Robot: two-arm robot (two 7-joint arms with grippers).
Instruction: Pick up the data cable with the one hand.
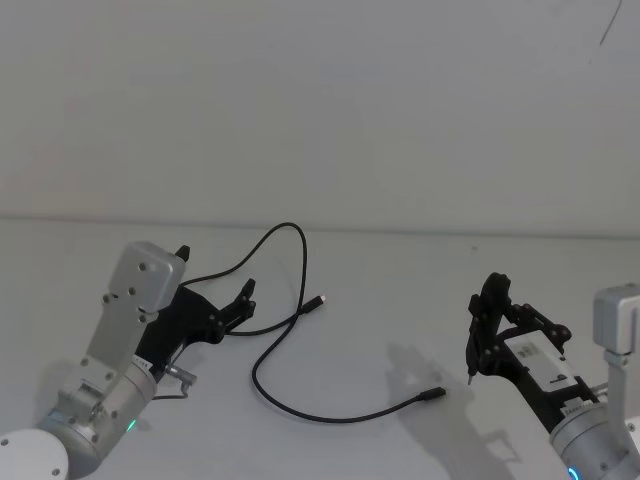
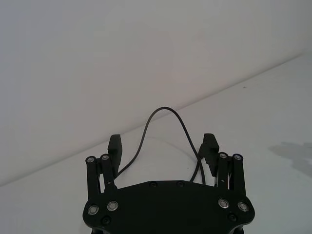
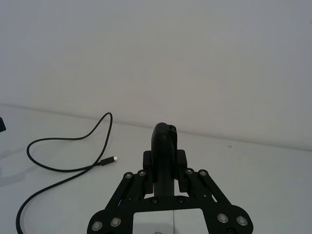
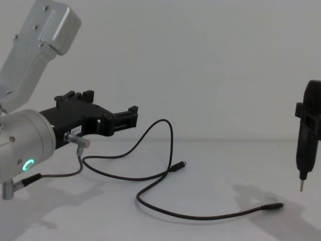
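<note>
Left pincer spread wide, hovering low over table. Cable lies looped on the table just ahead and below it, arch pointing forward, tail trailing right. Right pincer closed on a black tool, parked well apart. Left is nearer.

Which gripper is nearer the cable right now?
Left. The left gripper hovers open over the cable, one finger on each side. The right gripper, shut on a black tool, is off to the side of its black plug.
</note>
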